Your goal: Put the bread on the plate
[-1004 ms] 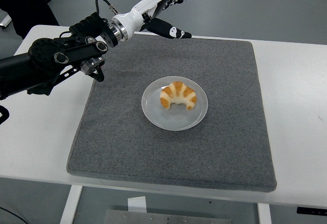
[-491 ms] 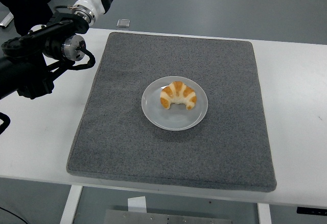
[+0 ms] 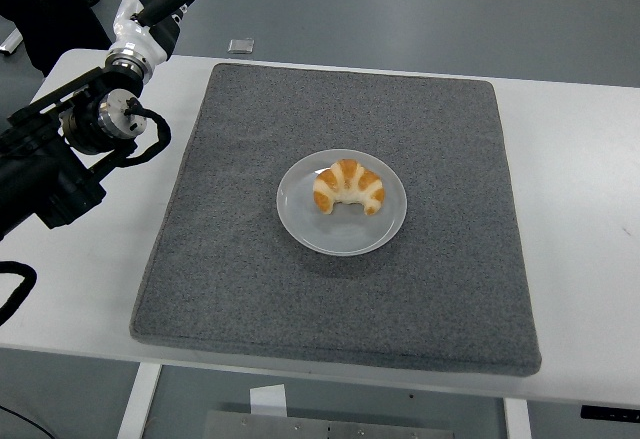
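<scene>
The croissant (image 3: 348, 188) lies on the white plate (image 3: 305, 221), slightly toward the plate's far side and wholly within its rim, so the placing looks done. Nothing touches the bread, and no hand is near it. As far as can be judged, all that is left is for the working arm to clear off to its resting place (if it has not reached it here).

The left hand (image 3: 152, 9) is at the far left corner of the table, well apart from the plate, raised over the table's edge with its fingers spread and pointing up and away; it holds nothing. The right arm does not show.

The croissant is a curved crescent with its two tips pointing toward the near edge of the table. Its crust is golden orange with paler cream bands running across the ridges, and it looks whole, not squashed or torn. It sits flat and steady. The plate stands near the middle of the grey mat (image 3: 440, 289) that covers most of the white table (image 3: 590, 259).
</scene>
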